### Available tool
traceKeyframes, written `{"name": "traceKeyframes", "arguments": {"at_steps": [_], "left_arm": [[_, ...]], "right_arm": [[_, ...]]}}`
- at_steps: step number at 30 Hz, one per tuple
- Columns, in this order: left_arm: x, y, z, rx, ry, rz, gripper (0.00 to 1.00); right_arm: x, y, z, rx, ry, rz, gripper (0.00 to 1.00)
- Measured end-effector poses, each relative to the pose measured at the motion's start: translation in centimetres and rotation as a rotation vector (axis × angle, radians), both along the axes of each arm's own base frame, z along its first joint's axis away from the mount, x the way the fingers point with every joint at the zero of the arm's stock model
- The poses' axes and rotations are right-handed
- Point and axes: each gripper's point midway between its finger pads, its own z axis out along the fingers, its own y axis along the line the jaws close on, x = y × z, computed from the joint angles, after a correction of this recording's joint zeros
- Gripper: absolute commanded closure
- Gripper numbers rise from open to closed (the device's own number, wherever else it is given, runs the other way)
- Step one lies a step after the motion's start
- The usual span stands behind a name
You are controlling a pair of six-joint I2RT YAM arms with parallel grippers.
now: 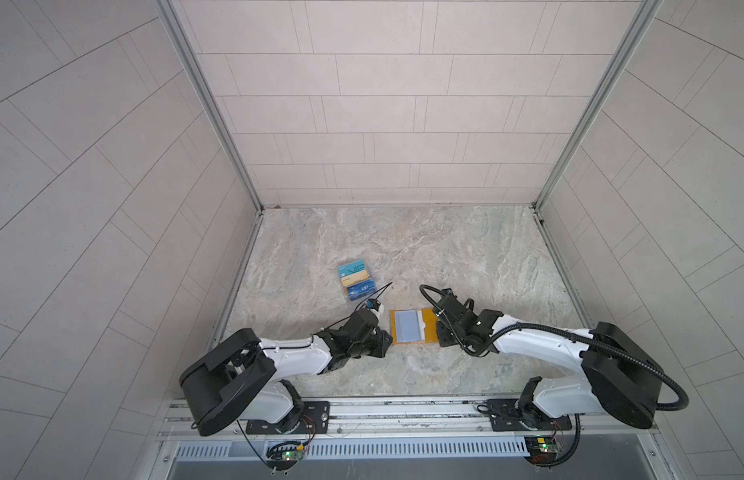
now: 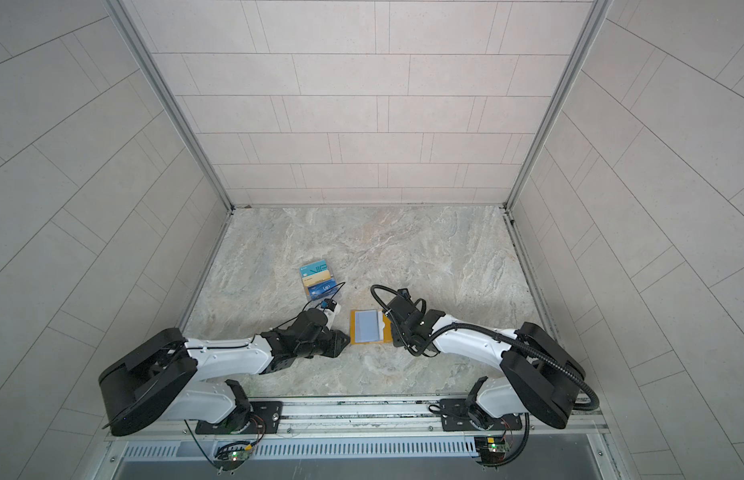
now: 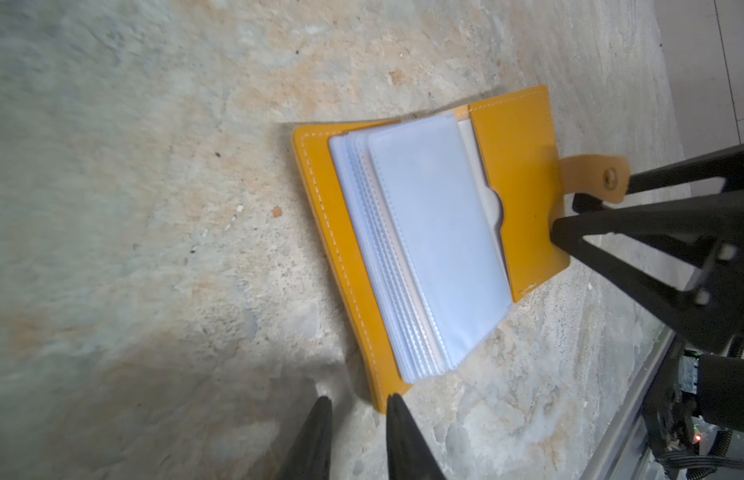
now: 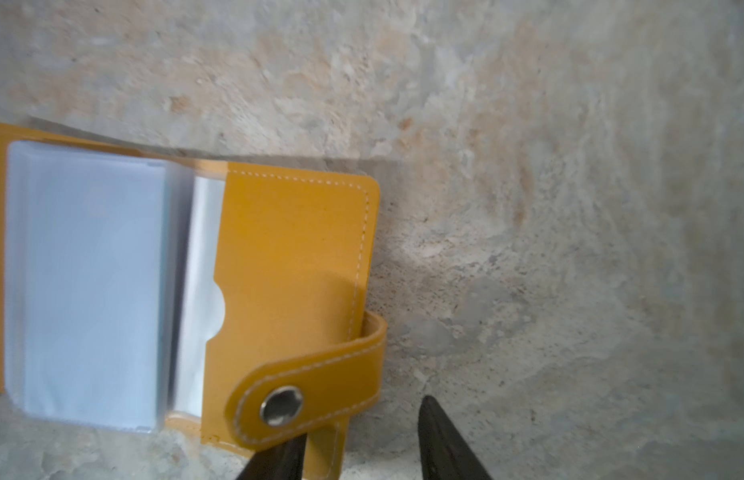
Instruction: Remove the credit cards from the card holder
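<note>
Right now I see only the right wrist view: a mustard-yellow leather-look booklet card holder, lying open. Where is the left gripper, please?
Observer: The left gripper is open at the card holder's opposite edge, holding nothing.
Operator: Are any cards outside it?
Observer: Yes. A clear acrylic tiered stand, farther back and left of the holder, holds a teal card, a gold-yellow card and a blue card.

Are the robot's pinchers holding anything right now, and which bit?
Nothing is held. The left gripper is open at a corner of the card holder; the right gripper is open beside its snap tab.
</note>
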Motion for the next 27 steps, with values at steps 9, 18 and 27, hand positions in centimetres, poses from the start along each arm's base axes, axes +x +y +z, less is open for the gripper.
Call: {"name": "traceKeyframes", "arguments": {"at_steps": [9,18,27], "left_arm": [[1.2,0.1,2.1,-0.009,-0.054,0.019,0.76],[2.6,-1.4,2.3,-0.035,-0.052,-0.006,0.88],[3.7,-1.4,0.7,-0.039,-0.021,0.01,0.97]], "right_arm": [[0.0,2.7,5.8,0.15,-0.12,0.1,0.35],[-0.7,6.8,5.9,0.22,-0.108,0.208,0.35],[-0.7,9.5,3.0,0.179,-0.086,0.254,0.35]]}}
